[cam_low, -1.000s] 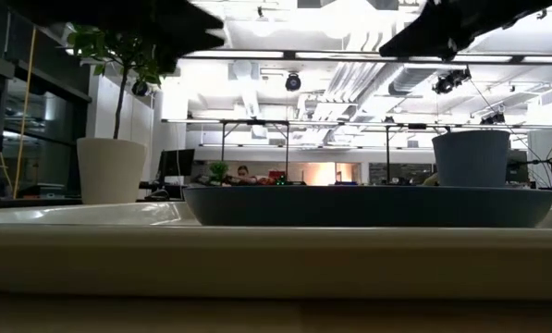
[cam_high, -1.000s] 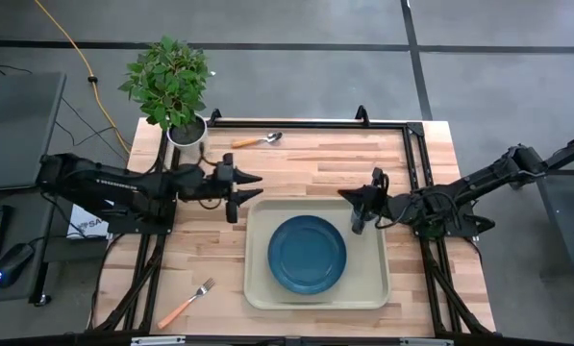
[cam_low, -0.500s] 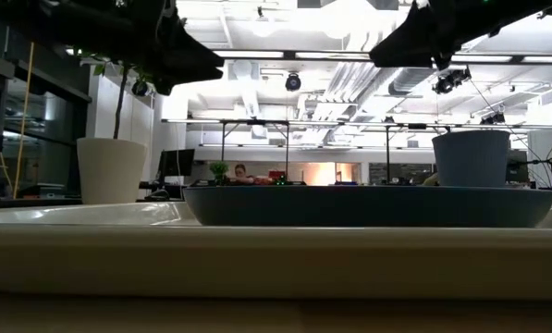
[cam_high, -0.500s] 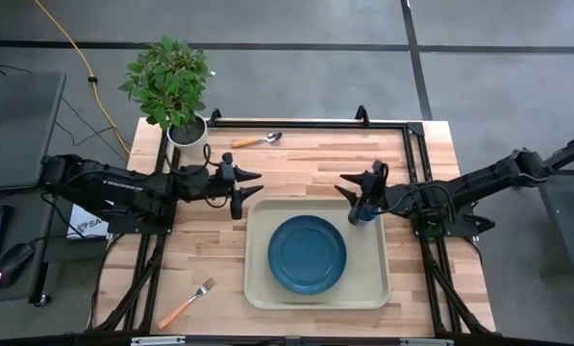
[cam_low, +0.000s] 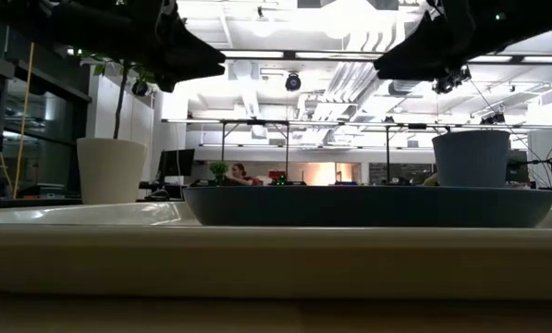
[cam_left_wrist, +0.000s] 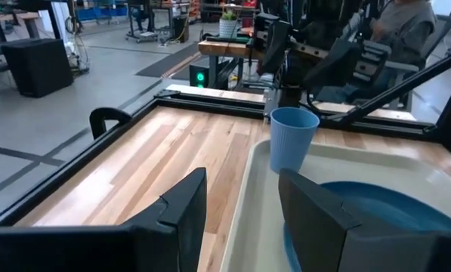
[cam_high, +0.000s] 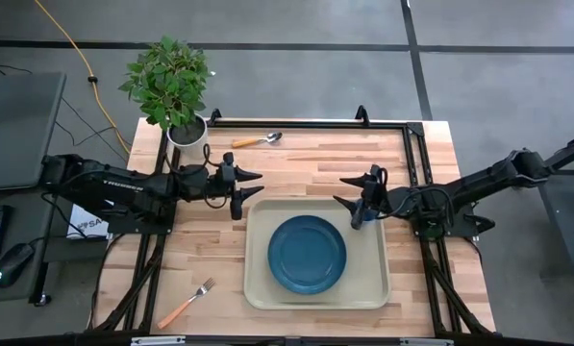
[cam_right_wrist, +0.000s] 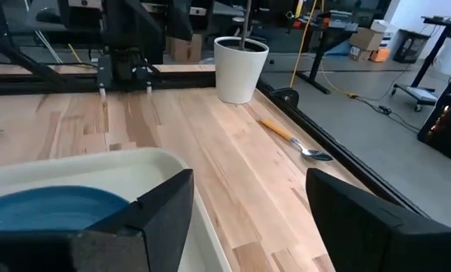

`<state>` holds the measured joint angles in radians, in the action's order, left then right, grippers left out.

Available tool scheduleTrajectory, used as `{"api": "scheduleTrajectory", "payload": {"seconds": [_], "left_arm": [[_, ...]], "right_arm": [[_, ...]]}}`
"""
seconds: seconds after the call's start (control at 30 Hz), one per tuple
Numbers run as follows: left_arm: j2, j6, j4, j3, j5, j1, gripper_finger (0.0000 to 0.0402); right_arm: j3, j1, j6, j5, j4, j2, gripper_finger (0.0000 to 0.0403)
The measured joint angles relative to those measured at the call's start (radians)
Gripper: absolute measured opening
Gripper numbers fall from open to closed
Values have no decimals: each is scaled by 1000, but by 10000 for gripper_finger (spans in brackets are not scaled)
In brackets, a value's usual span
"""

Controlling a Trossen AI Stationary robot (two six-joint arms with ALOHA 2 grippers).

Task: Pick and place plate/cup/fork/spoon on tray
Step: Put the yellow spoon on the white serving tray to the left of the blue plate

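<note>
On the butcher-block table (cam_high: 306, 163), the orange-handled fork (cam_high: 185, 305) is lying nearest. The glossy round plate (cam_high: 307, 253) and ribbed cup (cam_left_wrist: 293, 140) are sitting in the beige tray (cam_high: 373, 288). The right gripper (cam_high: 349, 191), spread empty, has been backing off the cup; the left gripper (cam_high: 245, 187) is still hovering open. Farthest, the spoon (cam_high: 258, 140) is resting.

From overhead I can see only part of the cup (cam_left_wrist: 293, 138); the right tool (cam_high: 356, 197) covers that corner of the tray (cam_high: 373, 279). At tabletop level the tray's near wall (cam_low: 276, 264) hides the plate's (cam_low: 368, 205) underside, and both arms run off the top edge. The fork's (cam_high: 186, 303) tines are too small to make out from above.
</note>
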<state>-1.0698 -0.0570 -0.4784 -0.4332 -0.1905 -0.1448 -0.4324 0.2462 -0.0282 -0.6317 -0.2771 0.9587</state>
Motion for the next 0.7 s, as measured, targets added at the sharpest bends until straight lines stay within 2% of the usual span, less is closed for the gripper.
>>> {"api": "scheduleTrajectory", "payload": {"seconds": [0.23, 0.33, 0.47, 0.6, 0.7], "left_arm": [[0, 8, 0, 0, -30, 0, 147], [-16, -22, 25, -17, -121, 0, 147], [-93, -33, 280, -167, -226, -40, 147], [-240, -53, 567, -383, -248, -150, 147], [-367, -61, 674, -515, -247, -267, 147]], "right_arm": [[11, 0, 10, -3, -4, -90, 248], [11, 0, 10, -4, 0, -115, 248], [11, 0, 10, -7, 2, -116, 248], [11, 0, 10, -20, 6, -113, 248], [11, 0, 2, -20, 8, -113, 248]]}}
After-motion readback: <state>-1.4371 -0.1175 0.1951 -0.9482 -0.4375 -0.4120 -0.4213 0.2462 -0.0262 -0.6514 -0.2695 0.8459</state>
